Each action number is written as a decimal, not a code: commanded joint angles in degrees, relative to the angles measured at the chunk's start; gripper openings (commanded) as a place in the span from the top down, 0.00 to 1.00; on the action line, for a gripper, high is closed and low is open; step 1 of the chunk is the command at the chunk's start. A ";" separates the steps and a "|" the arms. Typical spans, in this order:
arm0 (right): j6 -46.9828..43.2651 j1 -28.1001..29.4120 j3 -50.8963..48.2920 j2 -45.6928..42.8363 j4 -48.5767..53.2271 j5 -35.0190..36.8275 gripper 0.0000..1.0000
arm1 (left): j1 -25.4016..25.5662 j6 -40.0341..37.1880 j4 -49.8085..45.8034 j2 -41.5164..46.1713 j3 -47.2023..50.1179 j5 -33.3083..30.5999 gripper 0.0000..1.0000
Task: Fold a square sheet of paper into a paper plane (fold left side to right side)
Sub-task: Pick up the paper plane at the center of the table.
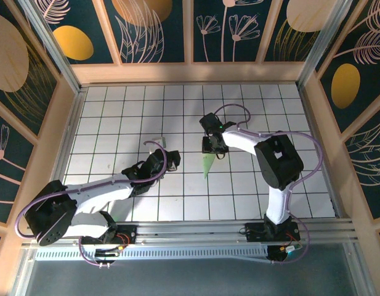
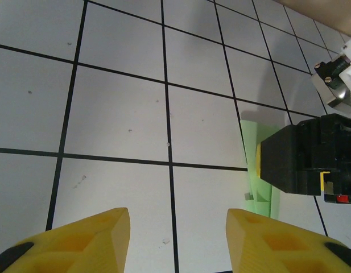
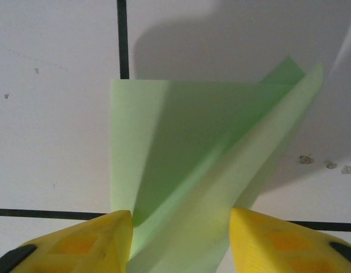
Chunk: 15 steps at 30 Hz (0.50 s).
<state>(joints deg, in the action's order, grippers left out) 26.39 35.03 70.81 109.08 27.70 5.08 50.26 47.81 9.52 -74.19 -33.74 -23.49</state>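
Paper plane (image 3: 164, 142) lies partly folded, one flap slightly raised, inside the half-open jaws of the right gripper (image 3: 180, 219), ungripped, likely awaiting a crease; left gripper (image 2: 178, 215) half-open, empty, held clear.

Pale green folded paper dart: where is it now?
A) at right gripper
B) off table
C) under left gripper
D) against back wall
A: the pale green folded paper dart lies at the right gripper, between its yellow fingers.

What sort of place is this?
Probably a robot test cell in a lab: a white grid-tiled table, boxed in by leaf-patterned wall panels, with a left arm and a right arm bolted to a metal rail.
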 commanded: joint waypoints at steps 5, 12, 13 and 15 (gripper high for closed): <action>0.24 0.74 1.87 -2.21 3.75 3.86 0.70 | -0.17 -0.70 -2.03 1.76 -0.28 -3.46 0.50; -0.29 0.90 2.06 -5.49 5.75 4.80 0.91 | -0.17 -0.95 -2.13 2.50 -0.80 -5.05 0.48; -0.28 0.88 1.96 -5.91 5.82 4.84 0.94 | -0.18 -0.97 -2.22 2.56 -0.98 -5.32 0.48; -0.16 0.93 1.88 -6.72 6.14 4.76 1.00 | -0.18 -1.11 -2.48 2.74 -1.28 -5.84 0.47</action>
<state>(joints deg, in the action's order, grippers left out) 25.78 35.38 71.42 105.03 31.42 8.12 50.26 47.64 8.47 -72.62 -33.74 -27.11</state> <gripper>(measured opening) 0.054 0.530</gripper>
